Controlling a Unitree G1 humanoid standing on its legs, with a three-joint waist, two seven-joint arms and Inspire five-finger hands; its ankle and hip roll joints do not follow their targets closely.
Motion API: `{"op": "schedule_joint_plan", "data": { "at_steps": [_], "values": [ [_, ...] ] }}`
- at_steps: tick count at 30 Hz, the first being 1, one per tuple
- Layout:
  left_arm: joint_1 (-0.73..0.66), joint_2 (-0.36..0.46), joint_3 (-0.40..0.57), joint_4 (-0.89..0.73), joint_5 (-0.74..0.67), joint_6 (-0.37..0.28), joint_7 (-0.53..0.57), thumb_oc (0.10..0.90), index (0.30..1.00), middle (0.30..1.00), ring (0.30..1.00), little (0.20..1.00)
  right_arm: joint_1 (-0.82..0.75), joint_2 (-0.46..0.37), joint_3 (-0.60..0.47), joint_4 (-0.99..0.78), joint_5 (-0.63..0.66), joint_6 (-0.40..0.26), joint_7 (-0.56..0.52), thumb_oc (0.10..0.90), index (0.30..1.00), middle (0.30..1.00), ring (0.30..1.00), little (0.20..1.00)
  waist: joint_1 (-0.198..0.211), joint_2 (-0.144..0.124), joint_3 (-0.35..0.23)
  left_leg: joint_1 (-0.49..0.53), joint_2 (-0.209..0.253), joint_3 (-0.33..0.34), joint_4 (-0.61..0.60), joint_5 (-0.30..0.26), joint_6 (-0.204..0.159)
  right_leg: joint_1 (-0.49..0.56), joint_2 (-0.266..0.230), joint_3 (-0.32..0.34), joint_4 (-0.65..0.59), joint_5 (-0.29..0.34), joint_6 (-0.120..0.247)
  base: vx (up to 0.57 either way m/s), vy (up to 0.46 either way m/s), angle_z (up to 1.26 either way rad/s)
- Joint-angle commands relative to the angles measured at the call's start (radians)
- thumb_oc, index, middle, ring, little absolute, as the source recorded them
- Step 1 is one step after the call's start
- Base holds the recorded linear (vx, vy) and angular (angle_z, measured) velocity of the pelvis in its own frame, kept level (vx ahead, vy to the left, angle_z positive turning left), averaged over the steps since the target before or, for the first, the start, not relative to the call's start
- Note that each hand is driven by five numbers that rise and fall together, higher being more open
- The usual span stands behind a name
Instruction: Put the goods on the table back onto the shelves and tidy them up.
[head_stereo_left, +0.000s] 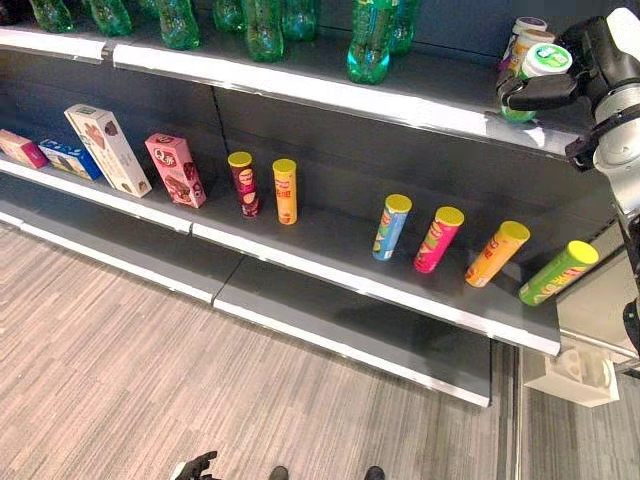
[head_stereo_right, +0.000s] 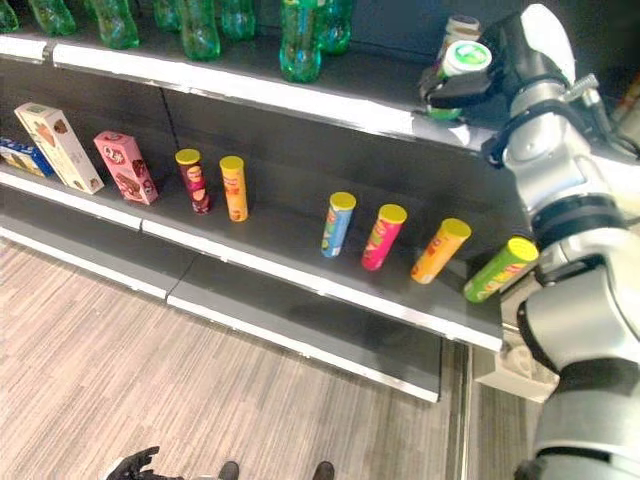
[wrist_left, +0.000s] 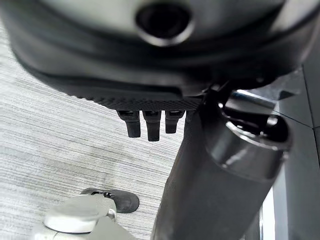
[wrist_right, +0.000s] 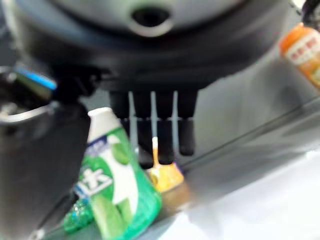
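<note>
Upper shelf (head_stereo_left: 300, 88): a row of green bottles (head_stereo_left: 369, 45) along the back; at its right end, white-lidded tubs (head_stereo_left: 528, 38), with the right hand (head_stereo_right: 500, 62) at the front one, a green tub (head_stereo_right: 458, 70). In the right wrist view the fingers (wrist_right: 165, 135) hang straight and side by side past the green tub's white-and-green label, thumb beside it; whether they clasp it cannot be told. Middle shelf (head_stereo_left: 330, 262), left to right: pink box (head_stereo_left: 21, 149), blue box (head_stereo_left: 70, 158), tall cream box (head_stereo_left: 107, 149), pink biscuit box (head_stereo_left: 176, 170), dark red can (head_stereo_left: 243, 183) and orange can (head_stereo_left: 285, 190), both upright; then blue can (head_stereo_left: 391, 227), magenta can (head_stereo_left: 438, 239), orange-yellow can (head_stereo_left: 496, 253) and green can (head_stereo_left: 557, 272), all yellow-lidded and leaning right. Label print too small to read. Left hand (head_stereo_left: 195, 466) low over the floor (head_stereo_left: 120, 370), fingers (wrist_left: 150, 124) loosely bent and empty.
</note>
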Motion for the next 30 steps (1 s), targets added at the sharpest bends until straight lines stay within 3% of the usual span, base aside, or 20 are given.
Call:
{"op": "schedule_joint_plan", "data": {
  "at_steps": [1, 11, 23, 30],
  "values": [
    [-0.035, 0.093, -0.047, 0.01, 0.024, -0.037, 0.032, 0.8, 0.9, 0.9, 0.9, 0.9, -0.161, -0.033, 0.022, 0.044, -0.027, -0.022, -0.073, 0.4, 0.3, 0.3, 0.3, 0.3, 0.032, -0.06, -0.006, -0.018, 0.003, 0.039, -0.007, -0.049, -0.008, 0.083, -0.043, 0.001, 0.007, -0.124, 0.092, -0.01, -0.026, 0.06],
    [-0.044, 0.093, -0.059, 0.013, 0.03, -0.035, 0.036, 0.8, 0.9, 0.9, 0.9, 0.9, -0.184, -0.053, 0.034, 0.044, -0.011, -0.018, -0.086, 0.4, 0.3, 0.3, 0.3, 0.3, 0.032, -0.063, 0.007, -0.043, 0.006, 0.019, -0.007, -0.041, -0.016, 0.08, -0.041, -0.032, 0.007, -0.131, 0.088, 0.0, -0.01, 0.15],
    [-0.051, 0.094, -0.061, 0.01, 0.043, -0.037, 0.047, 0.8, 0.9, 0.9, 0.9, 0.9, -0.193, -0.048, 0.047, 0.069, -0.046, -0.006, -0.101, 0.4, 0.3, 0.3, 0.3, 0.3, 0.014, -0.065, 0.006, -0.031, 0.003, 0.033, -0.007, -0.052, -0.009, 0.082, -0.046, -0.016, 0.007, -0.129, 0.09, 0.0, 0.0, 0.0],
    [-0.051, 0.09, -0.066, 0.015, 0.04, -0.035, 0.049, 0.8, 0.9, 0.9, 0.9, 0.9, -0.198, -0.052, 0.017, 0.072, 0.005, -0.011, -0.119, 0.4, 0.3, 0.3, 0.3, 0.3, 0.007, -0.063, 0.004, -0.028, 0.002, 0.039, -0.007, -0.056, -0.007, 0.08, -0.045, -0.006, 0.007, -0.128, 0.091, 0.0, 0.001, -0.01]
  ]
}}
